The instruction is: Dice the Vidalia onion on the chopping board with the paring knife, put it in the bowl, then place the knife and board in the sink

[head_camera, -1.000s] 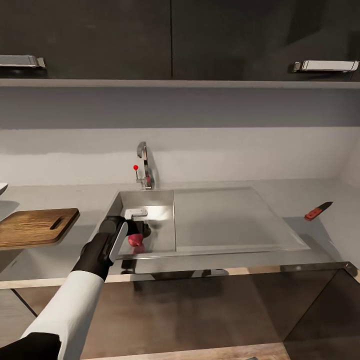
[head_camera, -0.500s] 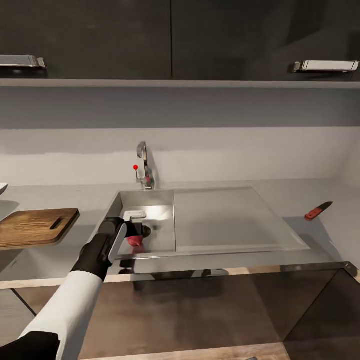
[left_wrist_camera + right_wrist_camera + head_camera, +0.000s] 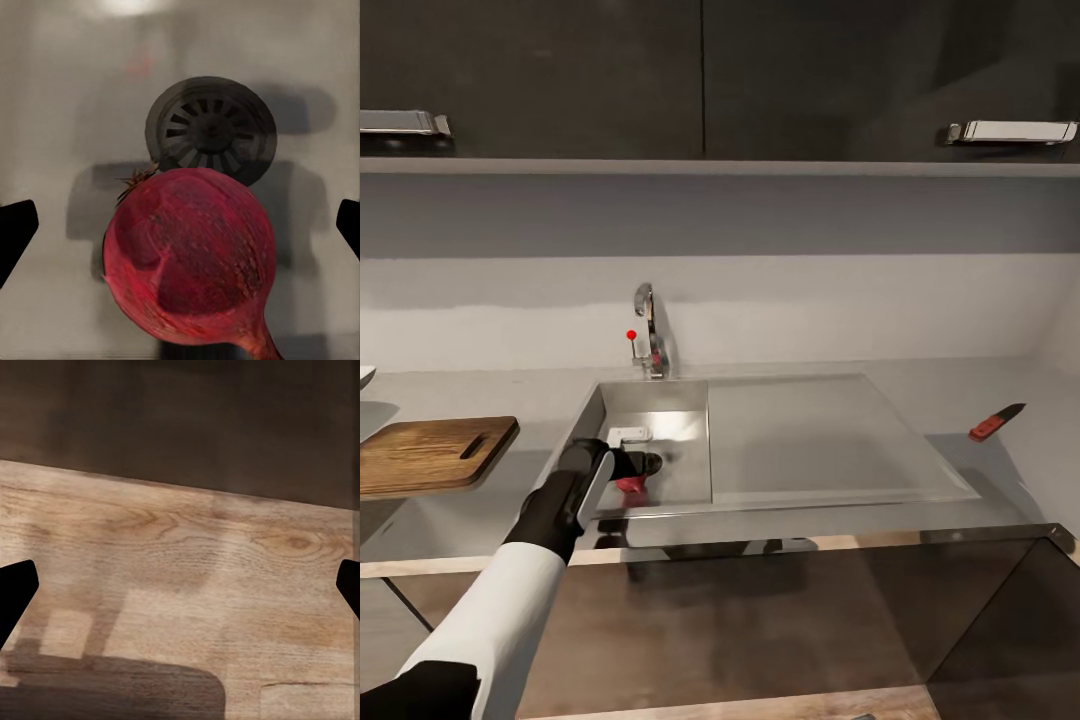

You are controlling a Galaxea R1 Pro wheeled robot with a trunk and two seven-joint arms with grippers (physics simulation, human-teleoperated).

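Left gripper spread wide, holding nothing, over the onion lying on the sink floor by the drain. Best descend centred, close across the bulb's widest part. Right gripper open, empty.

In the head view, our left arm and wrist cover most of the onion in the sink; we see just a red sliver. Our left gripper is too small and dark there to read its jaws. The bowl is cut off at the frame's edge, as is the chopping board. In the left wrist view, the onion's tail runs off the frame and its body hides part of the drain.
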